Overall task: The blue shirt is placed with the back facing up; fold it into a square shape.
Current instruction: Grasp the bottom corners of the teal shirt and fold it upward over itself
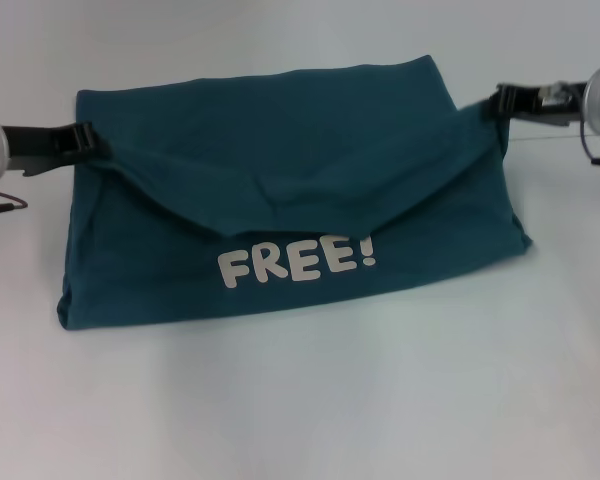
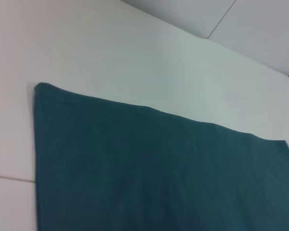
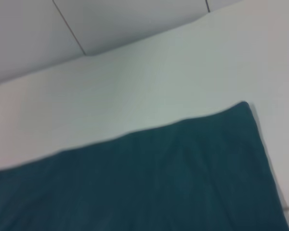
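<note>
Blue shirt (image 1: pixel 280 150) lying mid-table (image 1: pixel 300 420), already narrowed; both grippers, left (image 1: pixel 88 143) and right (image 1: pixel 495 105), pinching its hem corners, carrying the final fold over; flattening remaining.

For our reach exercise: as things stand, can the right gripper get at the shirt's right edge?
Probably yes: the right gripper already sits at the blue shirt's upper right edge, with nothing between them.

Looks like lab or test room: plain white surface (image 1: pixel 300 400), bare pale panelled wall (image 3: pixel 111 24) with thin seams behind, no furnishings in view.
</note>
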Controlling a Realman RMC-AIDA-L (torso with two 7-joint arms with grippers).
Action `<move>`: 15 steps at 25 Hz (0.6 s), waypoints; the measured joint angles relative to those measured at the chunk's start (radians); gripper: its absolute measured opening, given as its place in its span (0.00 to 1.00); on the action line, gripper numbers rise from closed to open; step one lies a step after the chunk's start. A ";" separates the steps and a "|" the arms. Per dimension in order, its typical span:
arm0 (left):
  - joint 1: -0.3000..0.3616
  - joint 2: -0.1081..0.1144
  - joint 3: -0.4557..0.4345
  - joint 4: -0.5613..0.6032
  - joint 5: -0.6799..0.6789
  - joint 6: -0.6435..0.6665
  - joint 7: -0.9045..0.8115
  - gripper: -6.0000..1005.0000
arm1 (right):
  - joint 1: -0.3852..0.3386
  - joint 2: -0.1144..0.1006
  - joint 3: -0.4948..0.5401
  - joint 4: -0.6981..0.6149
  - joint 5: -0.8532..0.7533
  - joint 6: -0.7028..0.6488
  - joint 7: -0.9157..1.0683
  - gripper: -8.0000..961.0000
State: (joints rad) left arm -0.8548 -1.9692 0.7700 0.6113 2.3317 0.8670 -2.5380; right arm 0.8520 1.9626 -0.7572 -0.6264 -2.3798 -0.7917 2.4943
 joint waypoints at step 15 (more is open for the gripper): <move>0.001 -0.012 0.000 -0.023 0.002 -0.083 0.028 0.03 | 0.044 -0.004 -0.104 0.085 -0.021 0.139 0.000 0.09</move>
State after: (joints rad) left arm -0.8541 -1.9809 0.7695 0.5881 2.3334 0.7839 -2.5104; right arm 0.8964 1.9590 -0.8616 -0.5415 -2.4008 -0.6524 2.4944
